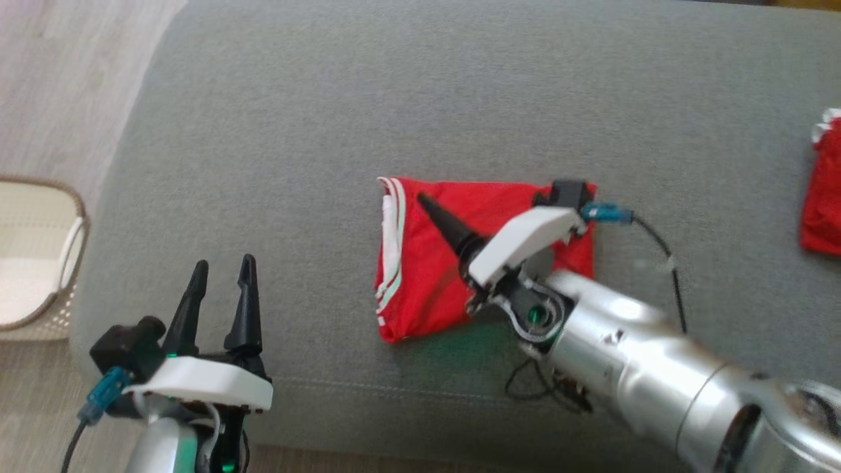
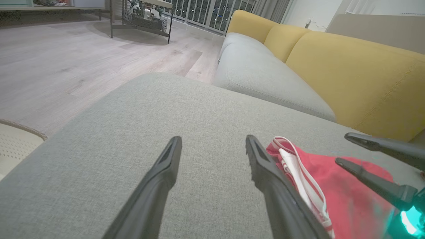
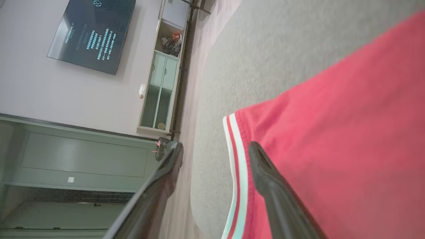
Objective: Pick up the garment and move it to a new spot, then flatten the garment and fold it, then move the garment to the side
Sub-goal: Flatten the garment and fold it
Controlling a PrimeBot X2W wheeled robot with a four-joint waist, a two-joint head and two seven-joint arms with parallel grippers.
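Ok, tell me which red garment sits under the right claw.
The folded red garment mid-cushion, beneath the right claw; the other red garment lies apart, far right.

Grey cushion (image 1: 263, 98): folded red garment (image 1: 420, 289) centre; second red cloth (image 1: 821, 203) right edge.

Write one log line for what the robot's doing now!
left gripper: open, above grey cushion | right gripper: open, over red garment | red garment: folded, on grey cushion
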